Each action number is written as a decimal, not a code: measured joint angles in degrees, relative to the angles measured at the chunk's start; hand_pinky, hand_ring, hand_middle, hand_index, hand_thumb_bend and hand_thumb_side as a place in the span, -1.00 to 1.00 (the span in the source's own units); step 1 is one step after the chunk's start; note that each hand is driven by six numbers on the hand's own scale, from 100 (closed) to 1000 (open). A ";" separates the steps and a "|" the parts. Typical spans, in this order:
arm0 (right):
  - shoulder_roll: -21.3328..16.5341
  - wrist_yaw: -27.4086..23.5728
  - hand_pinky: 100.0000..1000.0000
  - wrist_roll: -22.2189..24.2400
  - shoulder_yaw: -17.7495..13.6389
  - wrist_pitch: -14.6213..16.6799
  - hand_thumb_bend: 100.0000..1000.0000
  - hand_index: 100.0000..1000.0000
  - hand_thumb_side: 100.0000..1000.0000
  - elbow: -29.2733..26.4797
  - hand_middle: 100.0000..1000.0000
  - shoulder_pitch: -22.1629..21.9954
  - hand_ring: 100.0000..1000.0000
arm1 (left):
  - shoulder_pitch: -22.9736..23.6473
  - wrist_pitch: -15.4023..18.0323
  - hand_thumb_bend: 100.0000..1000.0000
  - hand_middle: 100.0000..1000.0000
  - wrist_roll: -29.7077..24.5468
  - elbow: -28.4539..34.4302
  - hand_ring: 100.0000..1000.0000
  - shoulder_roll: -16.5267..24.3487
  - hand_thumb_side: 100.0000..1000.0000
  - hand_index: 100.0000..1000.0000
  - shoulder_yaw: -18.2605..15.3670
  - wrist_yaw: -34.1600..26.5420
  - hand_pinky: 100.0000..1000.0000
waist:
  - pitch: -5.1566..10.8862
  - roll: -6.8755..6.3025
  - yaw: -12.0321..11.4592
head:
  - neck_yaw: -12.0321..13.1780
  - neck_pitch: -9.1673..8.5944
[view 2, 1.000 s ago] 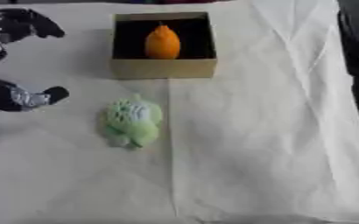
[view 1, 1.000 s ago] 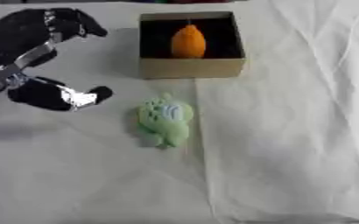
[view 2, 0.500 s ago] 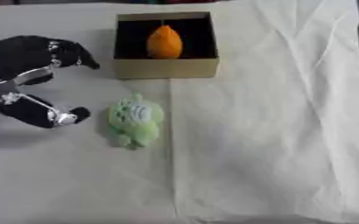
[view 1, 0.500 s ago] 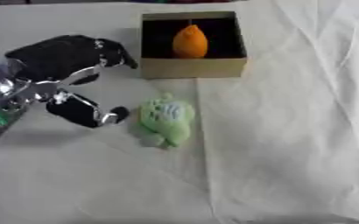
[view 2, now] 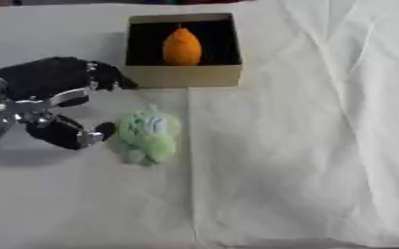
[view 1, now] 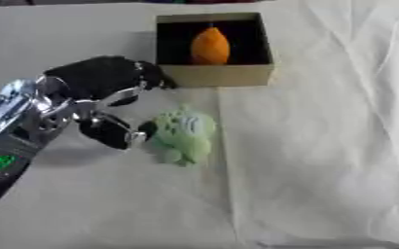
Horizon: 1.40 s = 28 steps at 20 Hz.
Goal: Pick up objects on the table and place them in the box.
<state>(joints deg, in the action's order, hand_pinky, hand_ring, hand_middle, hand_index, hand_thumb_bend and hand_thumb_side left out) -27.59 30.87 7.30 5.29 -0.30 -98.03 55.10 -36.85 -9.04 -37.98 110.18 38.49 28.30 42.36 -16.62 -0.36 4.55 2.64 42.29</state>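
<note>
Left eye view
- My left hand (view 1: 100, 104): it comes in from the left edge, black with a silver wrist. The fingers arch forward above, their tips near the box's front left corner; the thumb curls below. It is spread and grasping nothing.
- Thumb tip (view 1: 139, 136): right against the left side of the green toy; I cannot tell whether it touches.
- Green toy (view 1: 184, 136): a soft, pale green lump lying on the desk, in front of the box and well apart from it. A bluish patch shows on its upper part.
- Box (view 1: 216, 75): a tan cardboard box with a dark inside, standing at the far middle of the desk.
- Orange object (view 1: 209, 46): an egg-shaped piece with a pointed top, inside the box, about the middle.
- Desk (view 1: 322, 146): covered in a white cloth with creases, one long fold line running from the box toward me past the toy's right side.
- Green light (view 1: 0, 162): a small glow on my forearm at the lower left.

Right eye view
- My left hand (view 2: 54, 102): the same pose, fingers above and thumb below, with an open gap between them facing the toy.
- Green toy (view 2: 148, 136): just right of the thumb, not between the fingers.
- Box (view 2: 182, 75): the orange object (view 2: 182, 47) sits inside.
- My right hand: a dark sliver of it shows at the right edge.
</note>
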 measured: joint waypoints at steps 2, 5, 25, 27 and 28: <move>0.03 -0.15 0.62 -0.01 -0.12 -0.22 -1.00 0.55 0.31 -0.04 0.50 -0.33 0.70 | -0.23 0.23 -0.66 0.53 0.00 -1.21 0.45 -0.79 -0.78 0.88 0.66 0.00 0.56 | 0.00 -0.11 0.02 | 0.04 0.00; 0.13 -0.39 0.62 -0.07 -0.44 -0.54 -1.00 0.55 0.31 -0.17 0.50 -0.72 0.70 | -1.06 0.77 -0.61 0.55 -0.35 -3.05 0.48 -1.95 -0.76 0.88 1.70 0.32 0.57 | 0.00 -0.26 0.14 | 0.17 0.00; 1.57 -1.81 0.62 0.09 -1.49 -1.47 -1.00 0.55 0.34 -0.53 0.49 -2.24 0.69 | -3.98 5.17 -0.64 0.38 0.89 -18.62 0.41 -8.93 -0.61 0.71 3.66 6.50 0.46 | -0.09 -0.14 0.90 | 0.66 0.01; 1.57 -1.95 0.62 0.04 -1.76 -1.66 -1.00 0.55 0.35 -0.53 0.49 -2.36 0.69 | -3.91 5.38 -0.78 0.32 1.35 -18.43 0.36 -8.97 -0.60 0.66 3.66 6.56 0.42 | -0.09 -0.14 0.91 | 0.68 0.01; 1.57 -2.01 0.62 0.00 -1.79 -1.75 -1.00 0.55 0.35 -0.53 0.49 -2.57 0.69 | -3.69 5.38 -0.81 0.31 1.71 -17.95 0.35 -8.96 -0.59 0.66 3.68 6.64 0.42 | -0.13 -0.14 0.94 | 0.68 0.01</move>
<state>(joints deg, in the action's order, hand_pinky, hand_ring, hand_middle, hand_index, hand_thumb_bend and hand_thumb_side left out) -26.02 28.86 7.31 3.49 -2.05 -98.57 52.53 -40.54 -3.66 -36.27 92.23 29.52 31.98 49.01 -16.75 -0.50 5.49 3.32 42.30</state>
